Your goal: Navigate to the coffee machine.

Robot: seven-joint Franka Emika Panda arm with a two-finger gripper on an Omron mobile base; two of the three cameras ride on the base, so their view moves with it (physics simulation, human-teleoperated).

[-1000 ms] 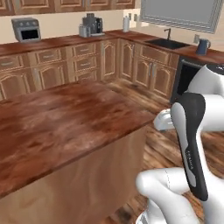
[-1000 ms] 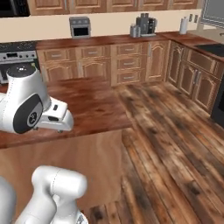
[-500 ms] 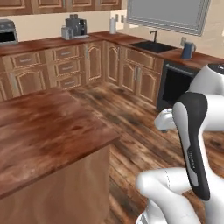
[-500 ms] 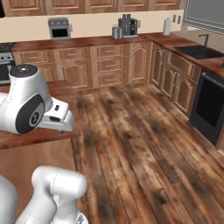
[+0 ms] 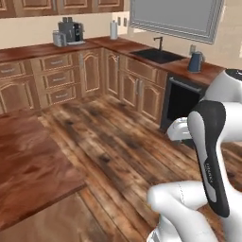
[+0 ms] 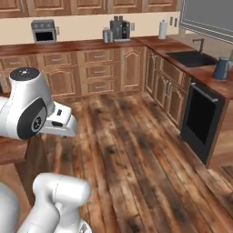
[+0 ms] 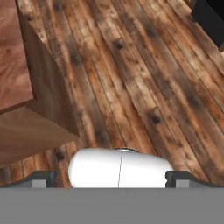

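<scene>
Wooden island (image 5: 33, 170) near left; coffee machine (image 5: 71, 31) far, toaster (image 5: 59, 38) beside.

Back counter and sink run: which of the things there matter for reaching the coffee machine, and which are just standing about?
Belongs to the job:
- coffee machine, on the back counter near the corner

Just standing about:
- toaster, beside the coffee machine
- toaster oven
- paper towel roll
- sink
- blue kettle
- island counter

I log one L-shaped wooden bench (image 6: 91, 45) along the walls. On it: coffee machine (image 6: 120, 28) with toaster (image 6: 107, 35) just beside, toaster oven (image 6: 43, 31), paper roll (image 6: 162, 29), sink (image 6: 192, 58), blue kettle (image 6: 221, 69).
</scene>
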